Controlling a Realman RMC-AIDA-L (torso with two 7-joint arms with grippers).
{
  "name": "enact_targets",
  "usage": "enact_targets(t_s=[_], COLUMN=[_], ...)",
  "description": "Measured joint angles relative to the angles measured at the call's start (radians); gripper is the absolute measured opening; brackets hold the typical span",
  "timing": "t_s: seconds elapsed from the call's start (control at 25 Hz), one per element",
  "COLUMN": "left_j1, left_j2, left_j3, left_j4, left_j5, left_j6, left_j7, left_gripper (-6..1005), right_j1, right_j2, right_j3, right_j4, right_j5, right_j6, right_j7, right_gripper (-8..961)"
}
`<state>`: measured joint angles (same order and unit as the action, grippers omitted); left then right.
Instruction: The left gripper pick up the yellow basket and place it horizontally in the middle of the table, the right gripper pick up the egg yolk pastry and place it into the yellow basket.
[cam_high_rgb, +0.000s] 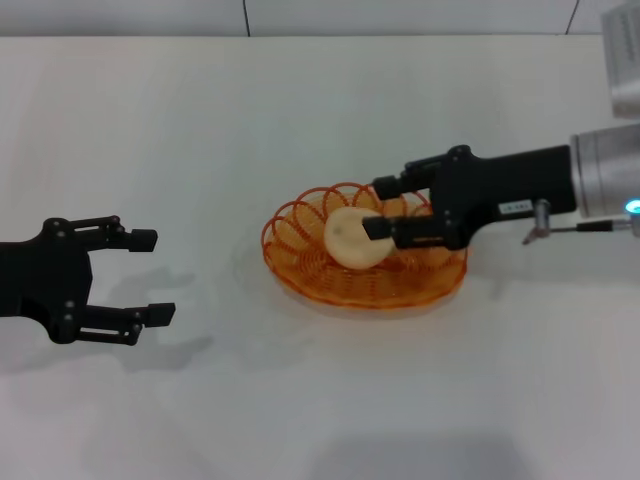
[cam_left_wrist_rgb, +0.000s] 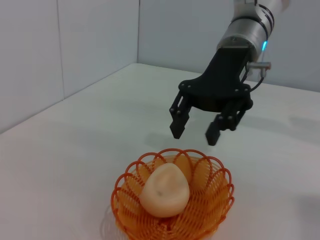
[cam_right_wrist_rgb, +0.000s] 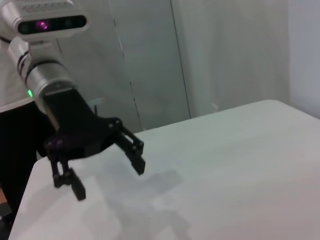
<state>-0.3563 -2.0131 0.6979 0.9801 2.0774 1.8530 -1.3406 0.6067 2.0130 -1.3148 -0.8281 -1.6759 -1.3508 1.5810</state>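
Left gripper (cam_high_rgb: 150, 276): idling near the table's (cam_high_rgb: 300, 420) left edge, fingers spread, holding nothing.

Egg yolk pastry (cam_high_rgb: 352, 238): sitting inside the yellow basket (cam_high_rgb: 300, 262), mid-table.

Right gripper (cam_high_rgb: 380, 207): hovering above the pastry, fingers parted; release judged complete, retreat next.

Arm label (cam_high_rgb: 515, 208): white, unreadable.

wire basket (cam_high_rgb: 300, 262), smooth matt pastry (cam_high_rgb: 350, 238)

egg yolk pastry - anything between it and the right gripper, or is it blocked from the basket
Nothing visible stands in the way. The egg yolk pastry already lies inside the yellow basket, and the right gripper hangs open directly above it with only empty air between them. The left gripper is open too, off to the side above the table.
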Motion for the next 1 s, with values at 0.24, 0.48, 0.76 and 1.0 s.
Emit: enact_targets(t_s=[0.24, 0.48, 0.76, 1.0], left_j1=[-0.001, -0.001, -0.006, -0.021], left_j2=[0.004, 0.007, 0.012, 0.013], left_j3=[0.003, 0.009, 0.009, 0.009], left_j4=[0.0, -0.001, -0.001, -0.001], left_j5=[0.003, 0.004, 0.018, 0.032], left_j6=[0.002, 0.003, 0.006, 0.008], left_j7=[-0.002, -0.009, -0.031, -0.042], left_gripper=[866, 866, 866, 866], right_j1=[-0.057, -0.101, -0.121, -0.121], right_j2=[-0.022, -0.066, -0.079, -0.074], right_j3=[0.047, 0.101, 0.149, 0.155], right_j4=[0.007, 0.009, 0.009, 0.012], right_j5=[-0.006, -0.025, -0.068, -0.086], right_j6=[-0.066, -0.19, -0.264, -0.28], right_j7=[-0.097, -0.155, -0.194, -0.211], right_gripper=[548, 756, 874, 875])
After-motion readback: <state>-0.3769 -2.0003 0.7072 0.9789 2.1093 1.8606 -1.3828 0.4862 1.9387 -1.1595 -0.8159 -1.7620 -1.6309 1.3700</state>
